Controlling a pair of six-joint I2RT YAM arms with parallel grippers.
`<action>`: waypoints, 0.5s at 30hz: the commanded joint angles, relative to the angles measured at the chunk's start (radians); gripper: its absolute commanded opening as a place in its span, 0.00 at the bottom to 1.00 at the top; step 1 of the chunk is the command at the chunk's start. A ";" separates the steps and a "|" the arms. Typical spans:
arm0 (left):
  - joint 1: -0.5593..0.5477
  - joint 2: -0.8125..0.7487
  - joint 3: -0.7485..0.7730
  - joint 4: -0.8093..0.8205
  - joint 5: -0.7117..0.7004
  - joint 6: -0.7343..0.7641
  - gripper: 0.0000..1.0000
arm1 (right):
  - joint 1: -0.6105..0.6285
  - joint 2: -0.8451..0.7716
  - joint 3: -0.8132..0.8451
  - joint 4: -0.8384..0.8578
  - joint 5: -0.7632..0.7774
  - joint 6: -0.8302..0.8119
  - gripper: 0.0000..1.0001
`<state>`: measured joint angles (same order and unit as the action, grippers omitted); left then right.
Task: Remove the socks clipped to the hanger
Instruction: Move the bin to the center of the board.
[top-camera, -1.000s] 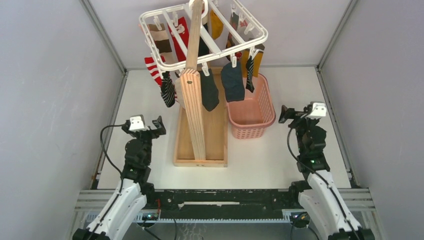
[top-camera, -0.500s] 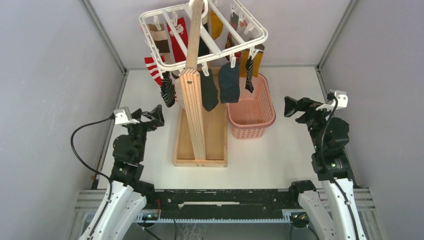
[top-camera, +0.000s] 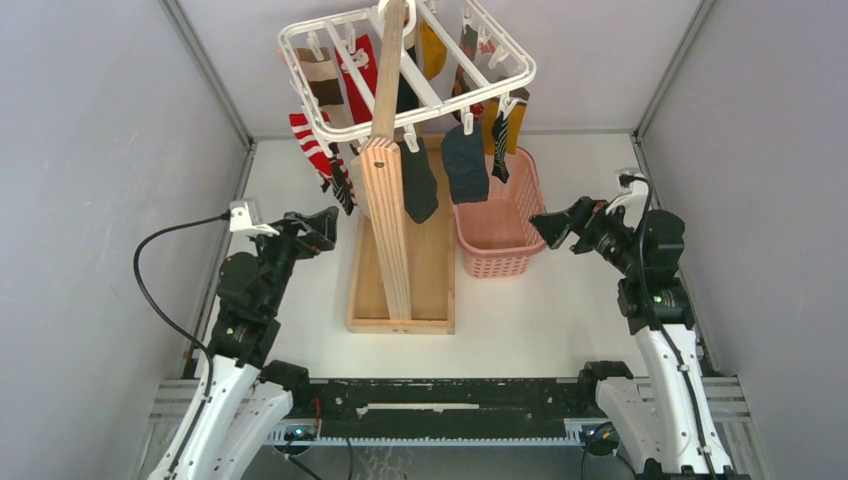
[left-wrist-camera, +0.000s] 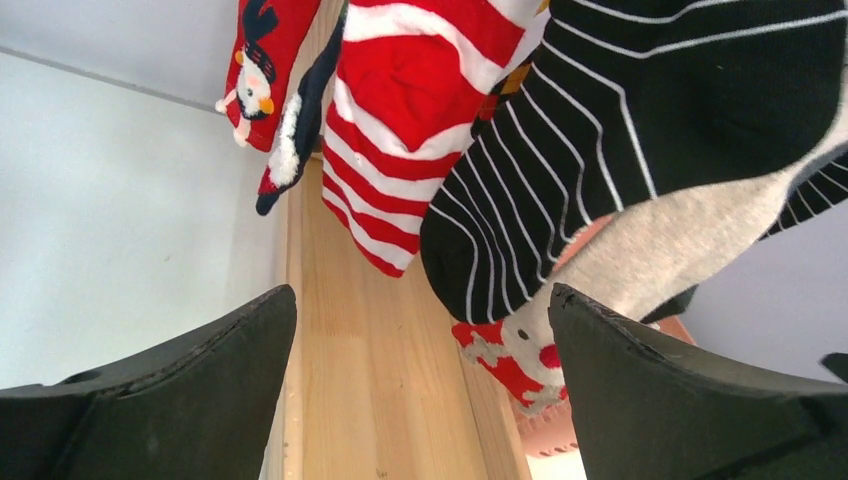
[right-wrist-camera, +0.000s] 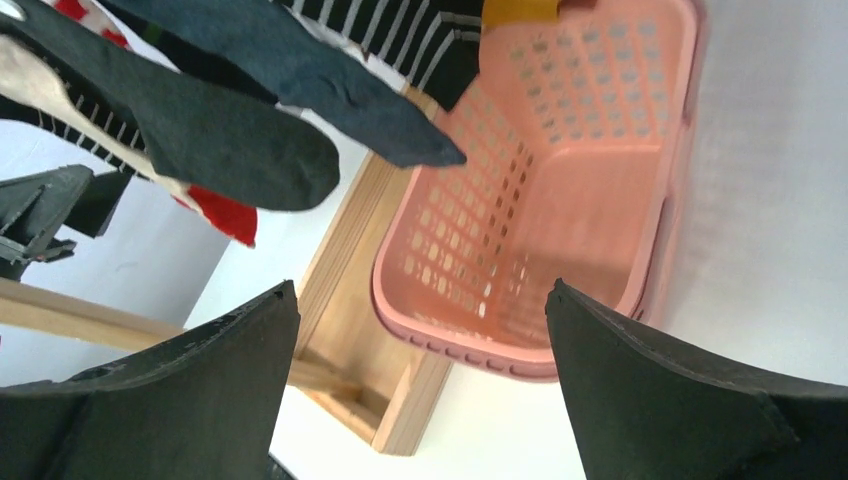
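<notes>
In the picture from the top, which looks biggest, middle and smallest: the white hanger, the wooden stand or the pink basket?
1. white hanger, but it is nearest the camera, so unsure.
2. wooden stand.
3. pink basket, smallest.

A white hanger shows a red-and-white striped sock, a black sock with thin white stripes, a red sock with a white figure pattern, a mustard yellow sock and a dark navy sock; the stand is pale wood, the basket pink.
</notes>
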<state>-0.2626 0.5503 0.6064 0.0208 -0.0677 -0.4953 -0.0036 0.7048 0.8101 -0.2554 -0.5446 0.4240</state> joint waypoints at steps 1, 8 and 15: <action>-0.004 -0.074 0.018 -0.065 0.051 -0.022 1.00 | -0.020 0.014 -0.051 0.031 -0.138 0.037 1.00; -0.003 -0.041 -0.012 -0.136 0.039 -0.083 1.00 | -0.029 0.099 -0.083 0.012 -0.094 0.047 1.00; 0.000 0.053 -0.043 -0.180 -0.003 -0.200 1.00 | -0.026 0.091 -0.141 0.010 0.052 0.040 1.00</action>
<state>-0.2623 0.5568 0.5930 -0.1574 -0.0841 -0.6319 -0.0269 0.8299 0.6998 -0.2653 -0.5888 0.4561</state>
